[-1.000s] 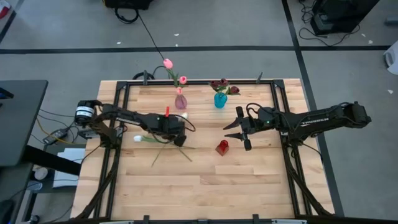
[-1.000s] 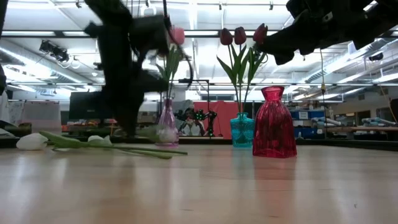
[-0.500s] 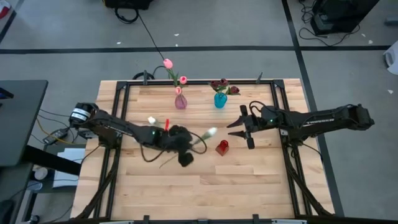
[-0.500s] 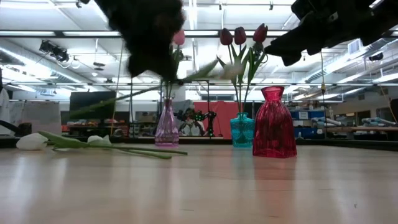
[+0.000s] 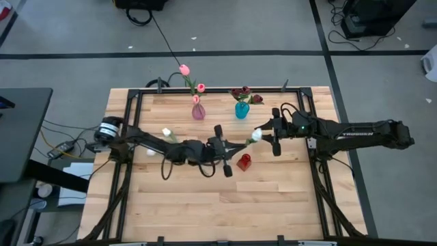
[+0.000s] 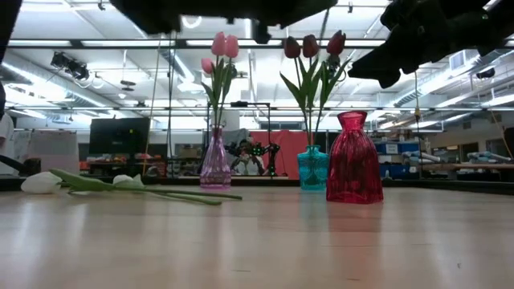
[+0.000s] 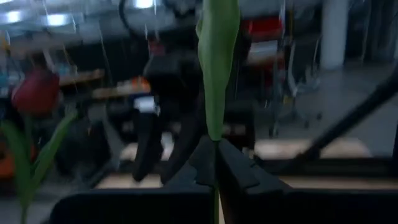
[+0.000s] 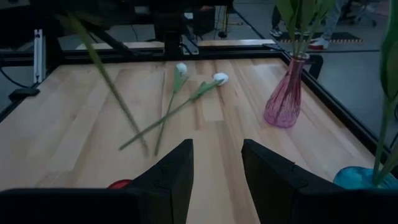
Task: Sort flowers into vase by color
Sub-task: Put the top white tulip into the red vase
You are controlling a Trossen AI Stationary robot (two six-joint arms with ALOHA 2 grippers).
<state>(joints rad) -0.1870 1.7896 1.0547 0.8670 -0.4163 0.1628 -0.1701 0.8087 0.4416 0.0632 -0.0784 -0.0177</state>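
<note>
Wooden table (image 5: 205,205) fills my overhead view, with three vases toward the far edge: a pink vase (image 5: 198,111) holding pink tulips (image 5: 184,70), a blue vase (image 5: 242,109) holding dark red tulips (image 5: 240,91), and a red vase (image 5: 244,162) nearer the middle with nothing in it that I can see. I have the left gripper (image 5: 222,145) stretched out over the middle of the table, just beside the red vase, its fingers clamped on the stem of a white tulip (image 5: 257,134). In the left wrist view that green stem (image 7: 215,68) rises straight out from between the closed fingers (image 7: 239,167). The bud points toward the right gripper (image 5: 274,134), which hangs close to it, between the blue and red vases; in its wrist view its fingers (image 8: 173,169) stand apart with nothing between them. Two more white tulips (image 8: 214,79) lie flat on the table's left part, stems crossing, well apart from the vases.
</note>
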